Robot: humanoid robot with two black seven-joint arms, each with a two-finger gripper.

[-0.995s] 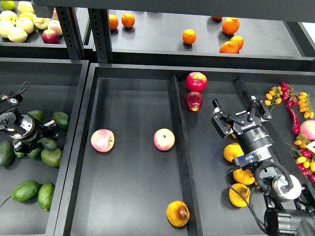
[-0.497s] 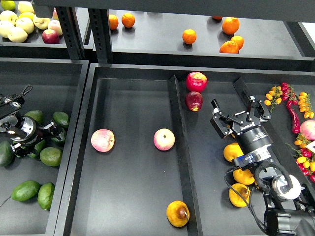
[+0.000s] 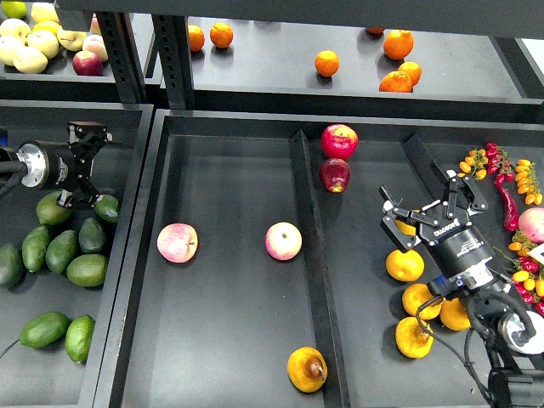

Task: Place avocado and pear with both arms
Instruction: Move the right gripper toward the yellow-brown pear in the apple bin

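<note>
Several dark green avocados (image 3: 61, 251) lie in the left bin. My left gripper (image 3: 90, 165) hovers over the bin's back part, just above one avocado (image 3: 51, 209). Its fingers are spread and nothing shows between them. One orange-yellow pear (image 3: 307, 369) with a brown patch at its stem lies at the front of the middle compartment. More pears (image 3: 405, 265) lie in the right compartment. My right gripper (image 3: 432, 206) is open and empty just behind them, and a bit of another pear (image 3: 407, 228) shows under its left finger.
Two pink apples (image 3: 177, 242) (image 3: 283, 240) lie in the middle compartment, and two red apples (image 3: 338, 141) in the right one. Paler avocados (image 3: 42, 329) lie front left. Peppers (image 3: 507, 200) lie far right. A divider wall (image 3: 310, 255) separates the compartments. Oranges (image 3: 326, 63) sit on the back shelf.
My left gripper has risen out of the avocado pile and moved back and right; the avocados have shifted. My right gripper has moved slightly right and nearer, toward the pears.
</note>
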